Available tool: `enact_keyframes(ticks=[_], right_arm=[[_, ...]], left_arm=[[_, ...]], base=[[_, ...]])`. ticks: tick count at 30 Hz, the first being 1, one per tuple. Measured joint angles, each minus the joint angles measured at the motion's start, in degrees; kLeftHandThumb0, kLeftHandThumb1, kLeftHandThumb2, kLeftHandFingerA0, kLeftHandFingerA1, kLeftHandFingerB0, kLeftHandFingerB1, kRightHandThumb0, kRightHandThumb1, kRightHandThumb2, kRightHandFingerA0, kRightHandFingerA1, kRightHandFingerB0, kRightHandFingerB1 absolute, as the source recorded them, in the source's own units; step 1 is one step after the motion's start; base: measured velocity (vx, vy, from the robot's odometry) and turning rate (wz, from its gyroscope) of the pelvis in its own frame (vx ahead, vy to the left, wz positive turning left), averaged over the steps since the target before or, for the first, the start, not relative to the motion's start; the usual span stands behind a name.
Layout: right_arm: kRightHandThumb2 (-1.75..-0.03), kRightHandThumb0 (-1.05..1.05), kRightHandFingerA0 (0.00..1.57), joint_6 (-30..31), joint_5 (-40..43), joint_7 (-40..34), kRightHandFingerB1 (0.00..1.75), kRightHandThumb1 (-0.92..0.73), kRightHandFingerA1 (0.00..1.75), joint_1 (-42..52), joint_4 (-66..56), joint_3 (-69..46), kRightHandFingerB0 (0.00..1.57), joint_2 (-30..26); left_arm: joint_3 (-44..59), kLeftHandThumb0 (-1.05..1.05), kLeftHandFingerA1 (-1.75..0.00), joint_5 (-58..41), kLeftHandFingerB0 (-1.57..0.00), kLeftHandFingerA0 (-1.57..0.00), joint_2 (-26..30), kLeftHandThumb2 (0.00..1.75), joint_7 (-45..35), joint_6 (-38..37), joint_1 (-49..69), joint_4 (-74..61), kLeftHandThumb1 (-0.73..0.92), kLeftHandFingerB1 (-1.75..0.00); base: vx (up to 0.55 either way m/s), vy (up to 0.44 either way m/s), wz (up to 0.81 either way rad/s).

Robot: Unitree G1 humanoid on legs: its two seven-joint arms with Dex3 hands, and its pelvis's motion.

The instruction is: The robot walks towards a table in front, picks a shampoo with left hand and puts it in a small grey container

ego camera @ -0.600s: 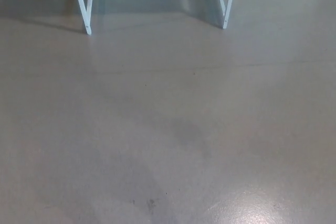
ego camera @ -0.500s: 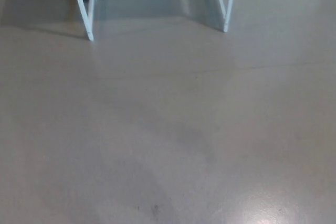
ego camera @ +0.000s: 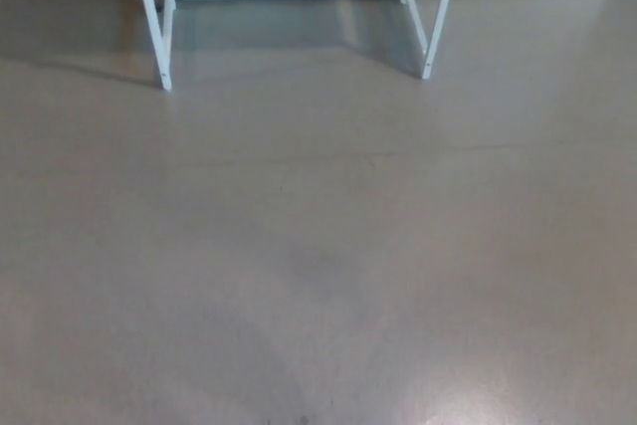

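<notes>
I see the table (ego camera: 430, 57) only by its 2 thin white legs, standing on the grey floor (ego camera: 318, 266) at the top of my view. The left leg (ego camera: 151, 17) and right leg (ego camera: 439, 17) are well apart. Each slants inward toward its foot, and the picture edge cuts off their tops.

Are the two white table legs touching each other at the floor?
Apart. The head view shows the left leg and the right leg with a wide stretch of floor between their feet.
</notes>
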Motion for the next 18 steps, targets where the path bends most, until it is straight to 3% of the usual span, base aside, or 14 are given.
enact_keyframes(ticks=[9, 18], right_arm=[[-0.60, -0.25, 0.72, -1.15, 0.13, -0.06, 0.39, -0.68, 0.51, -0.02, -0.59, -0.51, 0.47, 0.02], [-0.60, -0.25, 0.71, -1.64, 0.16, -0.40, 0.39, -0.68, 0.50, -0.72, -0.94, -0.72, 0.48, 0.17]], left_arm=[[-0.87, -0.22, -0.47, -0.07, -0.43, -0.61, 0.32, 0.58, 0.01, -0.14, -0.81, 0.41, 0.61, -0.38], [-1.61, -0.22, -0.46, -0.13, -0.43, -0.58, 0.17, 0.58, -0.26, -0.32, -2.05, 0.49, 0.60, -0.39]], base=[[0.26, -0.048, 0.12], [0.42, -0.131, 0.14]])
